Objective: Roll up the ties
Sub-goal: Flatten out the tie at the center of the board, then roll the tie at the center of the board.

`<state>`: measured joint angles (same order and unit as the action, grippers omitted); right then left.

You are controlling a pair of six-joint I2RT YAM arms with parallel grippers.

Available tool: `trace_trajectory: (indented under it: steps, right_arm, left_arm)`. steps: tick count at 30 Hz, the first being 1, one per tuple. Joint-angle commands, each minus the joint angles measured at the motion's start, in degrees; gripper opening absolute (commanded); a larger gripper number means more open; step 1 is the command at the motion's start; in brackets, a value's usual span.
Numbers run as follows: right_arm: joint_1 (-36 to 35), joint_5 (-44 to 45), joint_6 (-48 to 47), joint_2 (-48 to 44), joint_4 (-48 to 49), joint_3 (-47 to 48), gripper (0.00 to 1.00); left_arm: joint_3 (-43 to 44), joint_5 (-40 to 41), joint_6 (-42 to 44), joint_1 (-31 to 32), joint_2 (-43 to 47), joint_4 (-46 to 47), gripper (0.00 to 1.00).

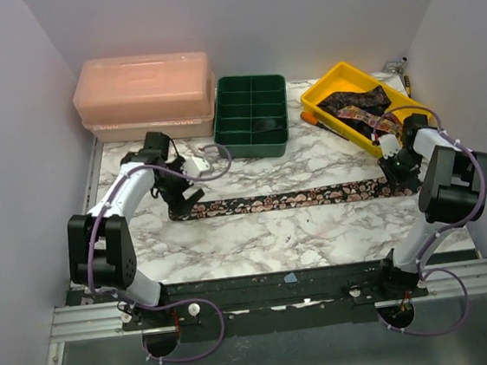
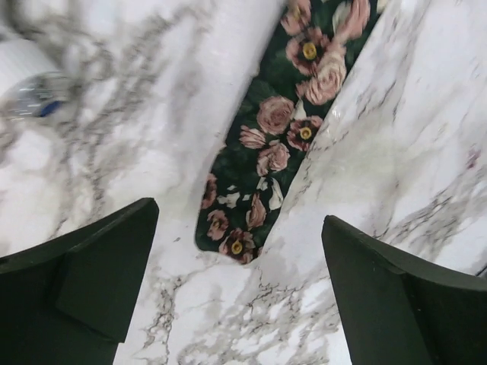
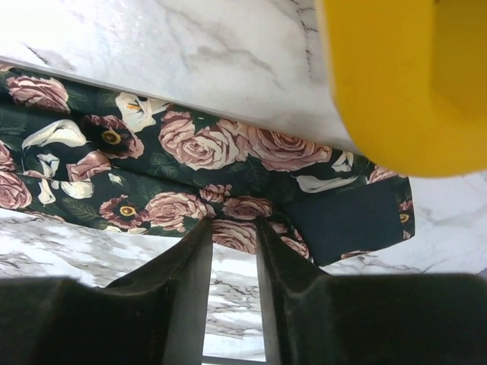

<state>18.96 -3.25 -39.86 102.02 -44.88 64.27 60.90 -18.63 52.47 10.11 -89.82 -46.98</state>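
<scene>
One dark floral tie lies flat and stretched across the marble table from left to right. My left gripper hangs over its narrow left end, open wide, with both fingers clear of the cloth. My right gripper sits at the wide right end beside the yellow bin. In the right wrist view its jaws stand close together but slightly parted, with the near edge of the tie loose between them, which puckers at the tips. More patterned ties lie heaped in the yellow bin.
A green compartment tray stands at the back centre and a pink lidded box at the back left. The yellow bin's corner looms right over my right fingers. A blurred white object lies left of the tie's narrow end.
</scene>
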Motion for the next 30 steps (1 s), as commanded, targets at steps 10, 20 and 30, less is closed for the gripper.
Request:
trace_trajectory:
  steps: [10, 20, 30]
  right_arm:
    - [1.00, -21.68, 0.20, -17.26, -7.08, 12.86, 0.74]
    - [-14.37, -47.14, 14.64, -19.57, 1.53, 15.47, 1.00]
    - [-46.21, -37.37, 16.93, -10.08, 24.56, 13.32, 1.00]
  left_arm:
    - [5.76, -32.82, -36.95, -14.75, 13.68, 5.15, 0.98]
    - [4.93, -46.33, -49.19, -28.32, 4.27, 3.61, 0.98]
    - [0.57, -26.89, -48.28, -31.11, 19.12, 9.25, 0.98]
